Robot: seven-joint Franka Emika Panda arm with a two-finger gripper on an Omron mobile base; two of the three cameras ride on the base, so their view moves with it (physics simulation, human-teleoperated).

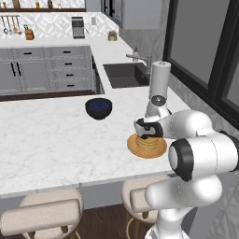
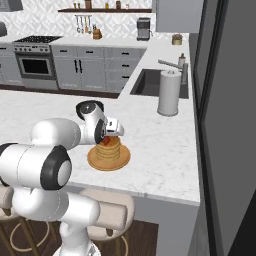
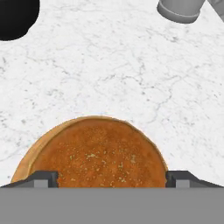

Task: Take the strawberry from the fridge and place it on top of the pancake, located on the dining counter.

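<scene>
The claw (image 3: pixel 112 177) hangs just above the pancake (image 3: pixel 94 155), its two dark tips spread wide near the disc's two sides and pinching nothing. From the right base view a small red shape, the strawberry (image 2: pixel 106 141), sits on top of the pancake directly under the hand, and whether it touches a finger I cannot tell at this size. In the hand view the fruit is not to be made out; it probably lies below the band at the bottom.

The pancake rests on the dining table (image 1: pixel 51 140), toward its right end and close to the near edge where the padded stools (image 1: pixel 42 217) stand. The dark bowl (image 1: pixel 98 108) stands farther in and to the left, well apart from the pancake. A grey paper-towel roll (image 2: pixel 169 93) stands upright beyond the pancake, near the sink (image 2: pixel 150 82) on the adjoining counter.

By the look of it the placing is done and the step in hand is the release and retreat. To do that well, the claw should keep its fingers spread and rise straight up off the disc before swinging anywhere, since a sideways drag could catch the small rounded fruit and roll it off the top. A slow lift matters most at the start. Once clear, the arm can fold back toward the near edge, away from the bowl and the roll.
</scene>
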